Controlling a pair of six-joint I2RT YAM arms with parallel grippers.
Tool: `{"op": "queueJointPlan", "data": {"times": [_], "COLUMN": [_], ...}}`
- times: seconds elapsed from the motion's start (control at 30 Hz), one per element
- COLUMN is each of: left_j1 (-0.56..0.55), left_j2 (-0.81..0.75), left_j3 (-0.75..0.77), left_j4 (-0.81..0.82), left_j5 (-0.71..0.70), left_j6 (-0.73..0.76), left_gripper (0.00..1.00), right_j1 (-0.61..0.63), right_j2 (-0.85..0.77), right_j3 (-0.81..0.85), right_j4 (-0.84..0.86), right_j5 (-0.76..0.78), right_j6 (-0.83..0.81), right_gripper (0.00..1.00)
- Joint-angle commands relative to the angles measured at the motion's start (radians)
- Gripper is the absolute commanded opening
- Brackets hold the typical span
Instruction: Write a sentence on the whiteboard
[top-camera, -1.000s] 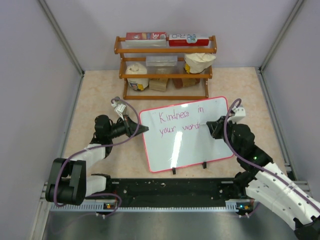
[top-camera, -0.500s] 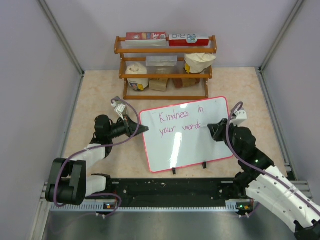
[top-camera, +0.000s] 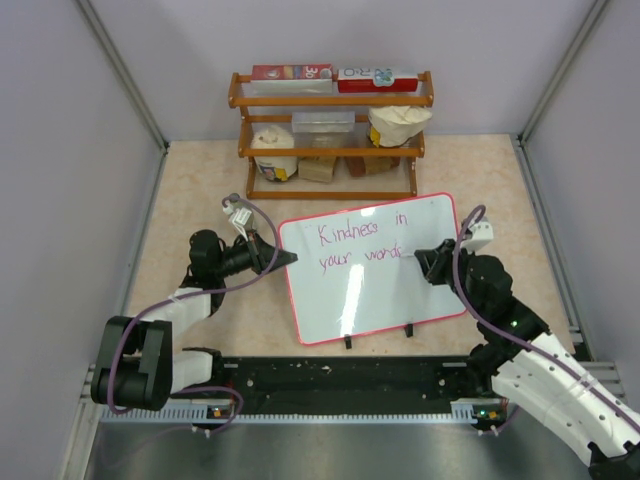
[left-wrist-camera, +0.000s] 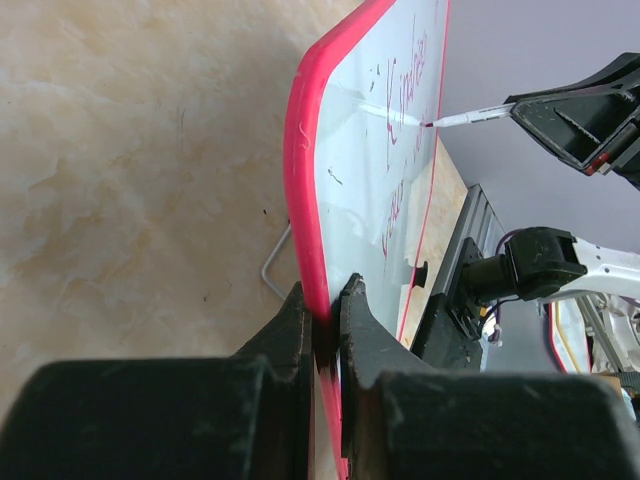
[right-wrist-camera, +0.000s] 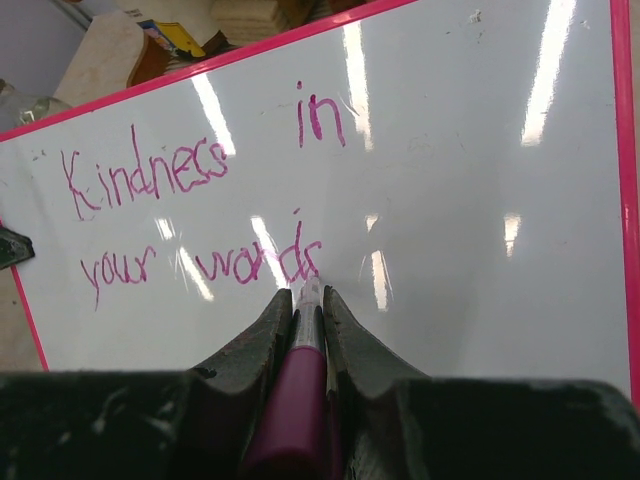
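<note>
Two lines of pink handwriting, the sentence (right-wrist-camera: 190, 170), read "Kindness in your words" across the far half of the whiteboard (top-camera: 380, 295). The board stands propped on its black feet at the middle of the table (top-camera: 200, 190), with a wooden rack (top-camera: 330, 100) of groceries behind it at the far side.

My left gripper (left-wrist-camera: 322, 320) is pinched tight on the board's red frame at its left edge, bracing it. My right gripper (right-wrist-camera: 305, 300) is closed hard around a magenta marker (right-wrist-camera: 296, 400), and the tip sits on the white surface just at the end of "words", on the right of the second line.

By my reading, the writing is at or near its last stroke. Doing it well means a light, even press, firm enough to lay ink yet too soft to push the propped board back against my left clamp. The left hold should not slacken until the tip is off. The marker should come away straight from the surface, not dragged sideways, or a stray tail will trail from the final letter.
</note>
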Motion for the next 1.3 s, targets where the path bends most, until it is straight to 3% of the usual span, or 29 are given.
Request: {"op": "queueJointPlan", "data": {"times": [0.0, 0.23, 0.67, 1.27], "left_j1": [-0.008, -0.010, -0.008, -0.010], "left_j2": [0.019, 0.017, 0.016, 0.004], "left_j3": [-0.021, -0.021, -0.021, -0.024], "left_j4": [-0.017, -0.017, -0.022, -0.027], "left_j5": [-0.142, -0.142, -0.142, -0.152], "left_j6": [0.202, 0.202, 0.202, 0.205], "left_gripper": [0.00, 0.00, 0.00, 0.00], "right_j1": [-0.011, -0.011, -0.011, -0.011], "right_j2": [0.003, 0.023, -0.086, -0.030], "right_j3": [-0.017, 0.003, 0.034, 0.006], "right_j4": [0.012, 0.034, -0.034, -0.060], "right_j5": [-0.026, -0.037, -0.006, 0.067], "right_j6": [0.003, 0.018, 0.023, -0.005], "right_gripper": [0.00, 0.00, 0.00, 0.00]}}
